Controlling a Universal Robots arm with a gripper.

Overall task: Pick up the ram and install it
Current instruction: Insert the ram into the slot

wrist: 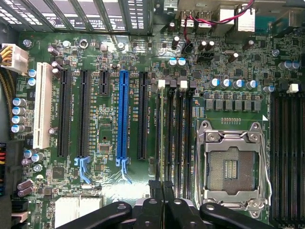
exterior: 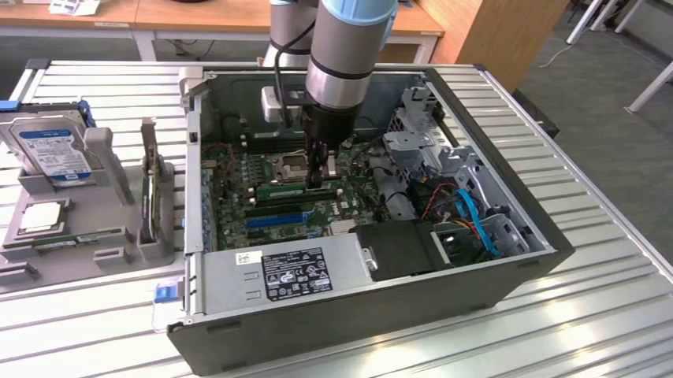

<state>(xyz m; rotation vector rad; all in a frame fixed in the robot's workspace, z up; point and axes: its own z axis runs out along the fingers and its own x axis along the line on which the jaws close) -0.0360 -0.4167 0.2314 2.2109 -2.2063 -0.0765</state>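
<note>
Slatted metal table (exterior: 589, 315), open computer case (exterior: 421, 315), tool (exterior: 317, 179) tight on the ram (exterior: 282, 191) over memory slots (wrist: 178, 138).

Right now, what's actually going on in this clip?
The robot arm reaches down into the open computer case. Its gripper is closed on what looks like the ram, a thin green stick standing on edge at the memory slots beside the processor socket. Whether the stick is fully seated cannot be told.
</note>
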